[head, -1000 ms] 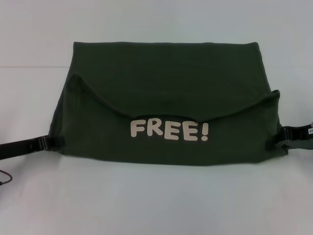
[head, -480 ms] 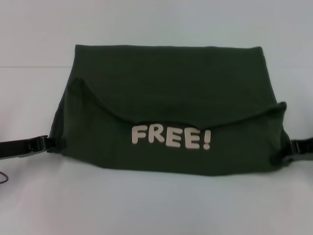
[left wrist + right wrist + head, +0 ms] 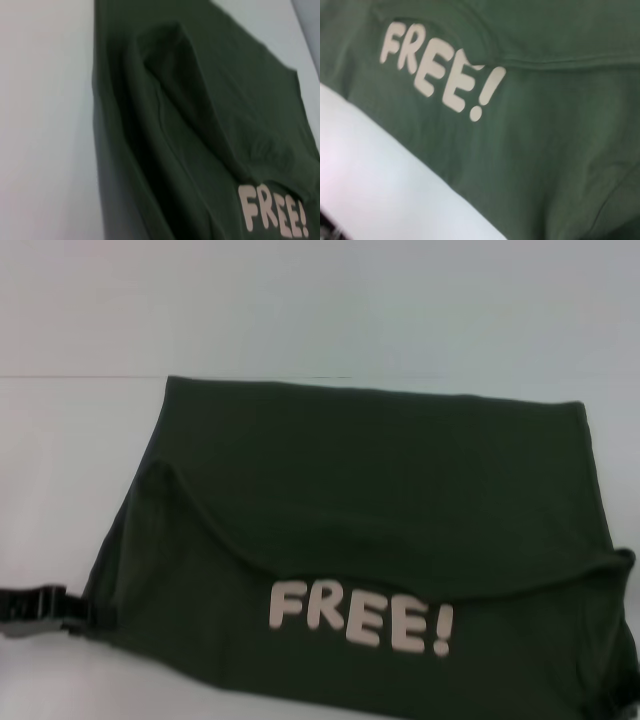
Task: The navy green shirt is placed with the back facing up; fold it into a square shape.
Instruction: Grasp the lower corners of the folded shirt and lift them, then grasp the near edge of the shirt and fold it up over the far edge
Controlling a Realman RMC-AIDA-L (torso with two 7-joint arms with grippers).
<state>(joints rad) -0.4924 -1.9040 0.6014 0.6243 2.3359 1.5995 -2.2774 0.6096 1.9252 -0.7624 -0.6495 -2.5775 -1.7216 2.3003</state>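
Observation:
The navy green shirt (image 3: 380,480) is folded into a wide band. Its near flap hangs raised off the white table (image 3: 60,490), with the cream "FREE!" lettering (image 3: 360,617) facing me. My left gripper (image 3: 75,610) comes in from the left edge and is pinched on the shirt's near left corner. The left wrist view looks along the shirt's folded side (image 3: 200,125) with its lettering (image 3: 272,216). In the right wrist view the cloth (image 3: 545,125) and lettering (image 3: 440,75) are very close. My right gripper just shows at the head view's bottom right corner. The shirt's near right corner runs off the head view.
The white table surface (image 3: 45,125) surrounds the shirt, with bare room to the left and behind it. A strip of table (image 3: 380,165) shows below the raised near edge. No other objects are in view.
The shirt now looks larger and sits lower and further right in the head view. Its lettered near edge has come closer. The left gripper moved down-left with its corner, and the right gripper moved down to the picture's bottom right corner.

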